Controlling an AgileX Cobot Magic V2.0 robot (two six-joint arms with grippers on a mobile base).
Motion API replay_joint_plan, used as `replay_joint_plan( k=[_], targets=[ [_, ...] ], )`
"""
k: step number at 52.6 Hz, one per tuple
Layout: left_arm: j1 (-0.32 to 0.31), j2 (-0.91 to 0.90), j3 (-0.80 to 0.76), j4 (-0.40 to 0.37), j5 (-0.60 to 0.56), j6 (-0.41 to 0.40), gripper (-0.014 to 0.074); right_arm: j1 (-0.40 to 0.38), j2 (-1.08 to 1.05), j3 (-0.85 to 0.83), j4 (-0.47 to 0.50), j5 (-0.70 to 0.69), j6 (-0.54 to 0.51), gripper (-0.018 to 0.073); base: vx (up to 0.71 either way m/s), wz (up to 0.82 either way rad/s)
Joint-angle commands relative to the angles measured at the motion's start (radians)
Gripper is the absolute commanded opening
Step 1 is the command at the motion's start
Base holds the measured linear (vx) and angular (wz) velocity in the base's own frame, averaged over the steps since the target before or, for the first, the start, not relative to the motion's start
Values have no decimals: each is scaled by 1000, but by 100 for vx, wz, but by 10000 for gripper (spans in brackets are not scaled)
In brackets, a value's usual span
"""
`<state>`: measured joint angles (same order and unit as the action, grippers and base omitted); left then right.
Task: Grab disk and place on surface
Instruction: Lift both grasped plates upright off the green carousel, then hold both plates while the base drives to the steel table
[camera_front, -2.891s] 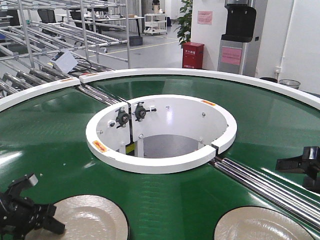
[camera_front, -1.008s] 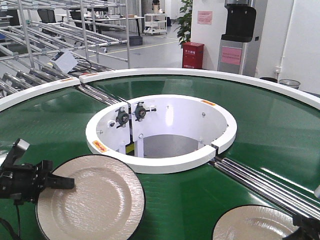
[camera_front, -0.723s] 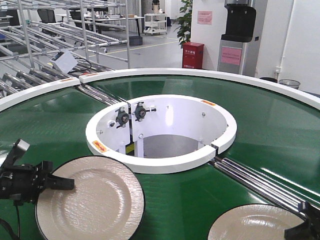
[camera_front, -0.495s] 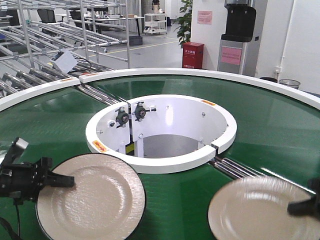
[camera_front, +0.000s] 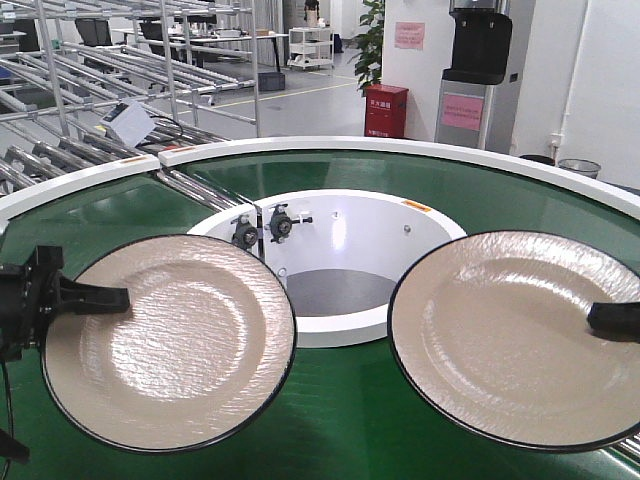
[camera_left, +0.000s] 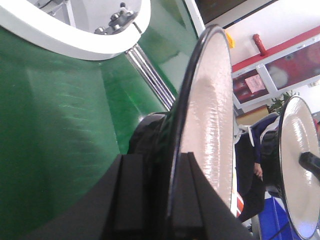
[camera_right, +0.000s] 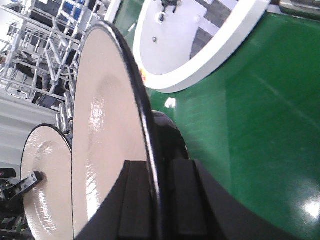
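Two beige disks with black rims hang above the green belt, tilted face-up toward the front camera. My left gripper (camera_front: 118, 297) is shut on the left rim of the left disk (camera_front: 170, 340). In the left wrist view that disk (camera_left: 210, 125) stands edge-on between the fingers of my left gripper (camera_left: 170, 161). My right gripper (camera_front: 602, 320) is shut on the right rim of the right disk (camera_front: 510, 335). The right wrist view shows the same pinch, gripper (camera_right: 159, 166) on disk (camera_right: 105, 125). The surface is in view.
The green circular conveyor belt (camera_front: 340, 430) lies under both disks. Its white inner ring (camera_front: 335, 330) encloses an open well in the middle, and a white outer rim (camera_front: 400, 148) runs behind. Metal racks (camera_front: 120, 60) stand at the back left.
Both disks have come up off the belt and now hang tilted in the air. The right gripper reached the right disk, shut on it and lifted it; the left rose with its disk.
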<state>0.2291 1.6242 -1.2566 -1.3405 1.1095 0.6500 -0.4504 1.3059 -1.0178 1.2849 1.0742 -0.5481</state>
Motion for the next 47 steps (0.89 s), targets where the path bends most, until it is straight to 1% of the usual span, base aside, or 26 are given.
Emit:
replay_joint_plan(
  k=[1, 10, 47],
  targets=[
    [2, -75, -29, -116, 32, -55, -8, -3, -56, -30, 124, 17, 12, -9, 0, 0],
    [2, -96, -29, -116, 31, -61, -8, -3, -74, -30, 117, 21, -4, -9, 0, 0],
    [0, -105, -29, -108, 38, -61, -8, -3, -77, -30, 116, 22, -4, -9, 0, 0]
  ],
)
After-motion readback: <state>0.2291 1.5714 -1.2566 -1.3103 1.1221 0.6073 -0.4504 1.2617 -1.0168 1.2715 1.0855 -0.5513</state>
